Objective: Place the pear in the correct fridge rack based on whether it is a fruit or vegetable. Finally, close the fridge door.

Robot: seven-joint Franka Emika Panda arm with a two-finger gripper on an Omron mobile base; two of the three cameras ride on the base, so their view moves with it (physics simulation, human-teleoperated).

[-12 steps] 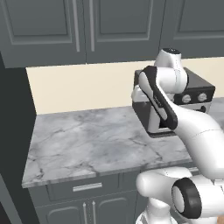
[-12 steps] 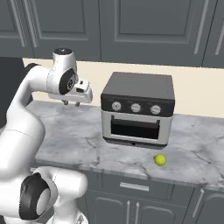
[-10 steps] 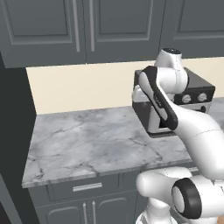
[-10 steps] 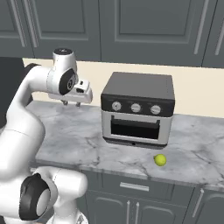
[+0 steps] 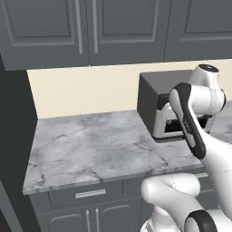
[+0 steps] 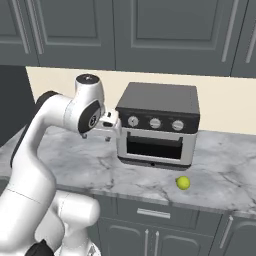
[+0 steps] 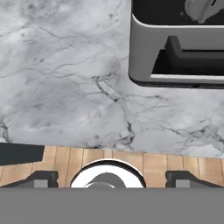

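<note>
My gripper point(image 6: 96, 136) hangs over the marble counter just left of the toaster oven point(image 6: 157, 127), fingers pointing down. In the hand view its two dark fingertips point(image 7: 41, 179) stand wide apart, open, with nothing between them, above the counter's front edge. A small yellow-green fruit point(image 6: 183, 183) lies on the counter in front of the oven's right side, well to the right of the gripper. It looks round, and I cannot tell whether it is the pear. The fridge rack and the fridge door are out of view.
The grey marble counter point(image 5: 90, 149) has wide bare room left of the oven. Dark upper cabinets point(image 6: 150, 30) hang above, and drawers point(image 5: 90, 194) sit below the counter edge. A tall dark panel point(image 5: 13, 136) bounds the counter at the far left.
The arm has swung to the right and lower, bringing the hand close beside the oven's left side. The fruit and the oven have stayed in place.
</note>
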